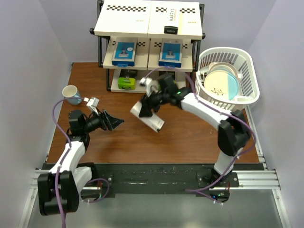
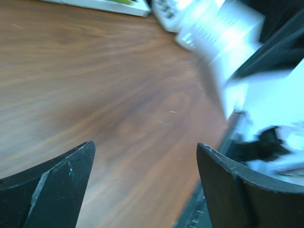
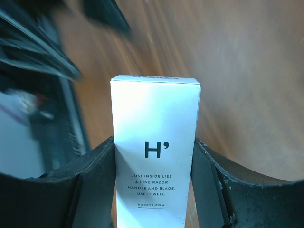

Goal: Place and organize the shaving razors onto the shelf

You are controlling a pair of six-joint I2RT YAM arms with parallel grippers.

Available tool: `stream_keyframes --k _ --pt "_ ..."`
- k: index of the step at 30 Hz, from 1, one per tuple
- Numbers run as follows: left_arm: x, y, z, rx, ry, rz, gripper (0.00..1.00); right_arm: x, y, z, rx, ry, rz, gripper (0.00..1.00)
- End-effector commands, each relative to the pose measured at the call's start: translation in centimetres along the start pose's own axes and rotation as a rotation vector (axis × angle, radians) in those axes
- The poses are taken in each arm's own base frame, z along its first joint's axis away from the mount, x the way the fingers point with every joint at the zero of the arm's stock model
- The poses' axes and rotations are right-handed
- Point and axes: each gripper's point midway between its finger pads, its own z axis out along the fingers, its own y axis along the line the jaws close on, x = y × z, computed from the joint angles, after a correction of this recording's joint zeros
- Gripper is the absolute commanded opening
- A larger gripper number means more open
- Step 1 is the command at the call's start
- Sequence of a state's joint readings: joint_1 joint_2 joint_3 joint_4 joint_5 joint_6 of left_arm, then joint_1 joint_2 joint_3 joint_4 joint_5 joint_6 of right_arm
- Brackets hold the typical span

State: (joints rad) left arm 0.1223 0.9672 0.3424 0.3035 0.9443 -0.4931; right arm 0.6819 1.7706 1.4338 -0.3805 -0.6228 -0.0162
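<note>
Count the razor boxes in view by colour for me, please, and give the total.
White HARRY'S boxes: 2
Blue-and-white boxes: 2
Black-and-green boxes: 2 in view
Total: 6

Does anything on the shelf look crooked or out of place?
Nothing stands out. The boxes on the shelf lie straight; one white box is off it, held by the right pincer.

Long white box (image 3: pixel 154 156) with black lettering; cream shelf (image 1: pixel 128 21) with black-and-white checker strips; blue-and-white boxes (image 1: pixel 124 53) (image 1: pixel 170 53); lime-green-ended box (image 1: pixel 127 82); reddish-brown wood-grain table (image 1: pixel 142 137); white basket (image 1: pixel 228 50); blue cup (image 1: pixel 72 98).
</note>
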Motion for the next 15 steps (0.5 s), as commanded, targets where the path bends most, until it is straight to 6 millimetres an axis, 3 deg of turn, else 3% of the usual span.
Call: stream_keyframes --k 1,3,5,9,14,15 --pt "-1.5 -4.5 -0.1 0.253 0.001 -0.065 0.99 -7.7 8.7 -7.6 -0.402 -0.236 -0.024 0.5" --pt "-2.1 -5.6 -0.1 0.325 -0.002 -0.01 1.0 -8.8 10.0 -8.3 -0.484 -0.264 0.022 0.51" --pt "-2.7 -6.7 0.2 0.372 0.004 0.061 1.0 -8.7 10.7 -8.5 -0.55 -0.25 0.031 0.5" --pt "-2.9 -9.1 0.6 0.484 0.05 0.243 0.99 -7.9 10.1 -7.6 -0.619 -0.203 0.081 0.49" --pt "-3.8 -8.8 0.4 0.481 0.059 0.338 0.93 -3.1 8.2 -4.8 -0.727 -0.032 0.281 0.47" --pt "-3.7 -7.9 0.6 0.467 0.044 0.453 0.91 -1.5 7.9 -4.1 -0.736 0.0 0.322 0.46"
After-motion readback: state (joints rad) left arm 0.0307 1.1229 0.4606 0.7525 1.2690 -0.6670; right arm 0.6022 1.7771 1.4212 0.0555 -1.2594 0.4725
